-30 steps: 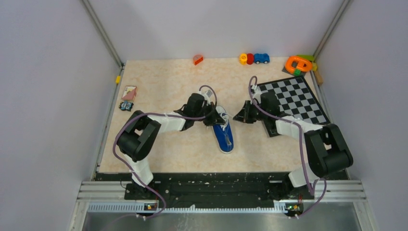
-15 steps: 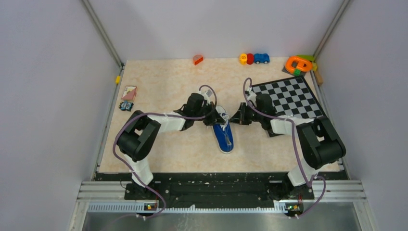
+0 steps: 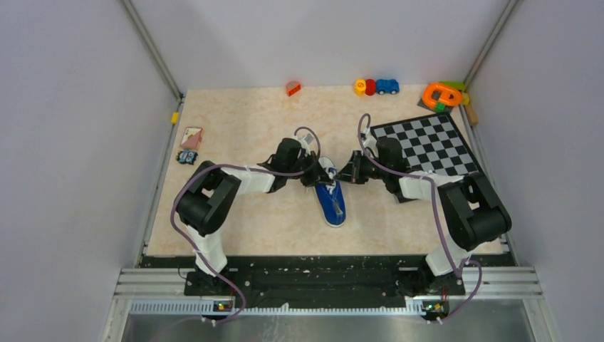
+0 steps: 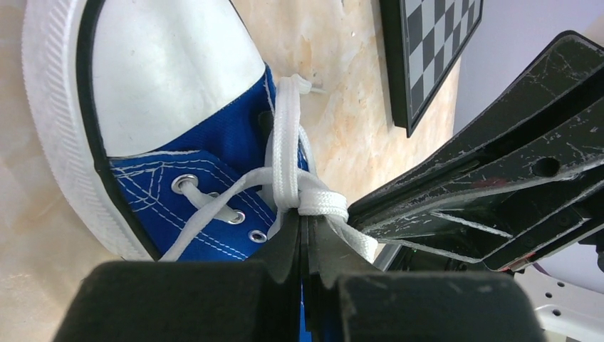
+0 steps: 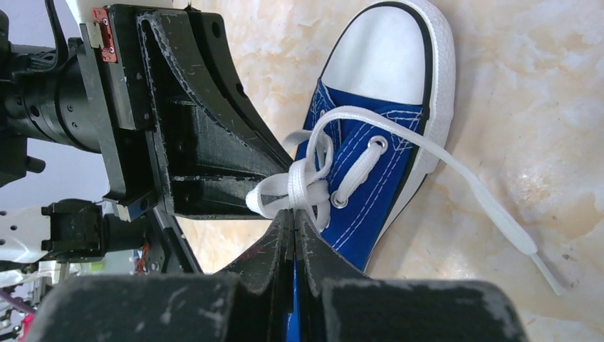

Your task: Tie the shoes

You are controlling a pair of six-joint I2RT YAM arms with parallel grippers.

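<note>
The small blue shoe [image 3: 332,199] with a white toe cap lies mid-table between both arms. My left gripper [image 3: 314,176] comes at its laces from the left and my right gripper [image 3: 344,174] from the right, tips almost meeting. In the left wrist view the left gripper [image 4: 306,222] is shut, with a bunched white lace [image 4: 317,203] pinched at its tip above the blue canvas [image 4: 214,167]. From the right wrist, the right gripper [image 5: 293,214] is shut on the lace bundle [image 5: 306,187] beside the shoe [image 5: 377,121]. One loose lace end [image 5: 491,210] trails onto the table.
A black-and-white chessboard [image 3: 431,146] lies right of the shoe, partly under the right arm. Small toys line the back edge: a red piece [image 3: 293,88], a yellow, red and blue row [image 3: 376,87], an orange ring [image 3: 441,94]. Cards [image 3: 190,137] sit at the left.
The right arm has moved only slightly left, its gripper still at the shoe's laces opposite the left gripper. The left arm and the shoe have hardly moved.
</note>
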